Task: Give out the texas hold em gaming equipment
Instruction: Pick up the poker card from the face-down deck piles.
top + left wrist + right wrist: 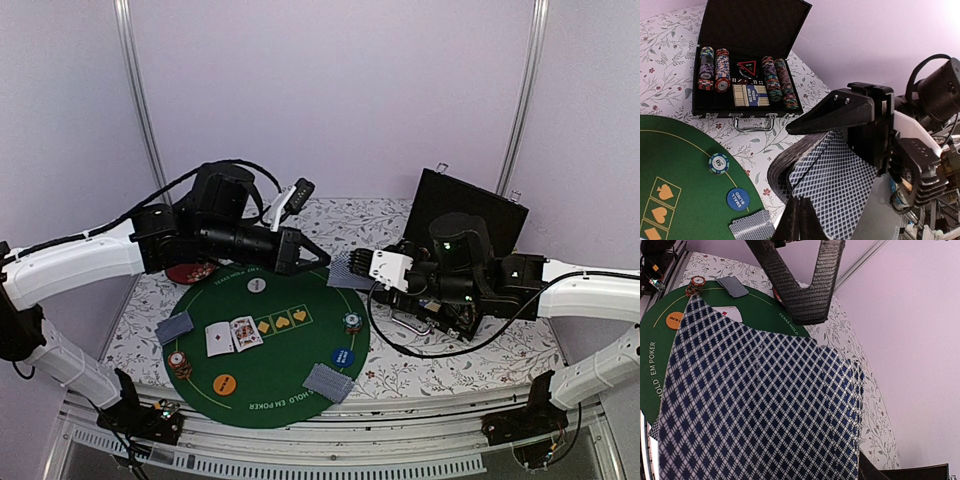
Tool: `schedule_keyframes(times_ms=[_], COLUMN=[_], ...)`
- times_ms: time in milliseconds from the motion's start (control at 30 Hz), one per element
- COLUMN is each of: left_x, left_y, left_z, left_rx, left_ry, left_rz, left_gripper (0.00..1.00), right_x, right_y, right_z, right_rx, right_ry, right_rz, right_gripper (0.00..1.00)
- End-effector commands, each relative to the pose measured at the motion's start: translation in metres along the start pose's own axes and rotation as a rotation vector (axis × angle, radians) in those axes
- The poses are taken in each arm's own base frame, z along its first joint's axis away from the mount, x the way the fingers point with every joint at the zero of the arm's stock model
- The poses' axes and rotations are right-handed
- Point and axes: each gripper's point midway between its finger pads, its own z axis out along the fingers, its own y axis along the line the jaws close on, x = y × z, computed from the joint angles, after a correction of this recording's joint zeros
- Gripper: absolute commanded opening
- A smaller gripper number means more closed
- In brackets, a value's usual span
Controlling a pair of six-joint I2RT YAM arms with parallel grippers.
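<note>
My right gripper (pixel 362 270) is part open around a deck of blue-grey patterned cards (pixel 342 270), held above the mat's far right edge; the deck fills the right wrist view (pixel 755 405) and hides the fingers. My left gripper (pixel 322 261) is nearly closed at the deck's end, its dark fingers (pixel 840 112) by the fanned top cards (pixel 840 195). On the green mat (pixel 290 395) lie two face-down card piles (pixel 175 327) (pixel 330 382), face-up cards (pixel 233 335), two chip stacks (pixel 180 363) (pixel 352 322), and blue (pixel 343 357), orange (pixel 225 384) and white (pixel 257 285) buttons.
An open black case (pixel 750 25) with rows of chips and boxed cards stands at the back right of the floral table (pixel 420 375). A dark red disc (pixel 190 272) lies under my left arm. Cables hang from both arms.
</note>
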Motion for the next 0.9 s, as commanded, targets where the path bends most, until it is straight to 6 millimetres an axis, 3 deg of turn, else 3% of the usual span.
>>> schedule_keyframes(times_ms=[0, 67, 167, 267, 367, 433, 700, 867], left_x=[-0.001, -0.002, -0.007, -0.001, 0.011, 0.013, 0.0, 0.003], left_y=[0.0, 0.003, 0.002, -0.003, -0.002, -0.004, 0.002, -0.005], left_z=[-0.006, -0.006, -0.002, 0.011, 0.027, 0.029, 0.005, 0.004], left_rx=[-0.001, -0.006, 0.016, 0.066, 0.079, 0.082, 0.016, 0.06], left_ry=[0.001, 0.0, -0.018, 0.014, 0.079, 0.099, 0.032, 0.046], left_rz=[0.006, -0.01, -0.034, -0.05, -0.054, -0.05, -0.02, -0.021], left_gripper=[0.08, 0.22, 0.52, 0.64, 0.63, 0.56, 0.38, 0.27], right_x=[-0.006, -0.006, -0.005, -0.005, -0.006, -0.006, -0.004, -0.005], right_y=[-0.007, -0.007, -0.007, -0.006, -0.006, -0.007, -0.007, -0.007], right_z=[-0.004, -0.004, -0.004, -0.003, -0.004, -0.005, -0.006, -0.005], right_rx=[0.026, 0.026, 0.025, 0.023, 0.024, 0.026, 0.031, 0.032], right_ry=[-0.022, -0.021, -0.02, -0.02, -0.021, -0.022, -0.021, -0.021], right_rz=[-0.002, -0.002, -0.002, -0.002, -0.001, 0.0, -0.001, -0.003], right_gripper=[0.46, 0.46, 0.46, 0.46, 0.46, 0.46, 0.46, 0.46])
